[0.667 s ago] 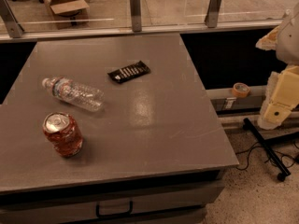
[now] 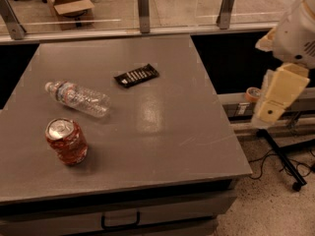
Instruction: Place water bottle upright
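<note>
The water bottle (image 2: 78, 99) is clear and ribbed with a white cap and a pale label band. It lies on its side on the left part of the grey table (image 2: 162, 132), cap pointing to the far left. My gripper (image 2: 276, 98) is a pale yellow piece hanging off the white arm at the right edge of the view. It is beyond the table's right edge, far from the bottle, with nothing seen in it.
A red soda can (image 2: 66, 141) with a silver top stands upright just in front of the bottle. A black snack bar (image 2: 137, 75) lies at the table's middle back. A glass barrier with metal posts (image 2: 143, 9) runs behind the table. A stand leg and cables (image 2: 280, 156) lie on the floor at right.
My arm and gripper have shifted a little to the left, toward the table's right edge. The bottle, can and bar have not moved.
</note>
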### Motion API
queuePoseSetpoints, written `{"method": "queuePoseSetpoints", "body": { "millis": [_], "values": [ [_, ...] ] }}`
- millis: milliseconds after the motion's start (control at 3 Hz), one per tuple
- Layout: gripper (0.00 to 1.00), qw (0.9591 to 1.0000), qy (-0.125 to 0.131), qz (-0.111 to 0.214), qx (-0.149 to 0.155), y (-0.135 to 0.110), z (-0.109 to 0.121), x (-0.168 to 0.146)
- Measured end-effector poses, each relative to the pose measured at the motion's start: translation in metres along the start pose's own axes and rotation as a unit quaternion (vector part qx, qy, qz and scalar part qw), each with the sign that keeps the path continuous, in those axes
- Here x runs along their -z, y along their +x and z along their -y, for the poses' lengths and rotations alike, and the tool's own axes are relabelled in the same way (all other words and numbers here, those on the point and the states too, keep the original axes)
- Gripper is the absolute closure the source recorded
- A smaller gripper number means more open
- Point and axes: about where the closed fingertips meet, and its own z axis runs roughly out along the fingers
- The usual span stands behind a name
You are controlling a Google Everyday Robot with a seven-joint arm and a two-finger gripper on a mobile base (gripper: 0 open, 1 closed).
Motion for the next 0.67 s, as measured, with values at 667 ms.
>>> {"method": "queuePoseSetpoints", "body": {
  "millis": [667],
  "values": [
    [0.0,0.9968,-0.068,0.039,-0.015,-0.124,0.003,-0.055]
  ]
}}
